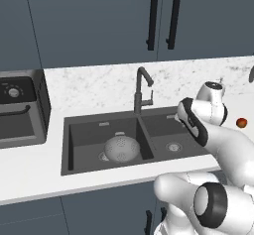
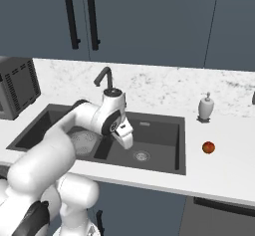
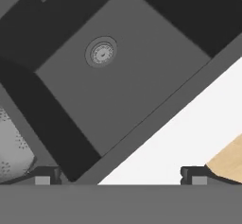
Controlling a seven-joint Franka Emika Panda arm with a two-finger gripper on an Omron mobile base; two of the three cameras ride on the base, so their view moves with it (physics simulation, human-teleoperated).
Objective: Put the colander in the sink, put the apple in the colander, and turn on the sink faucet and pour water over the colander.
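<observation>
The colander (image 1: 121,148) sits in the left basin of the sink (image 1: 74,125), a pale bowl dotted with holes; the arm partly hides the colander (image 2: 84,143) in the right base view. My gripper (image 2: 126,140) hangs open over the right basin, pointing down, with nothing between its fingers. In the hand view my gripper (image 3: 118,176) looks down on that basin's drain (image 3: 101,53), and the colander's edge (image 3: 12,152) shows at the lower left. The apple (image 2: 208,147) rests on the white counter to the right of the sink. Behind the divider stands the faucet (image 1: 141,88).
A white soap dispenser (image 2: 206,106) stands on the counter behind the apple. A dark microwave (image 1: 20,107) sits left of the sink. Dark cabinets with black handles (image 1: 153,18) hang above the marble backsplash. The sink's front edge (image 3: 179,138) runs under my hand.
</observation>
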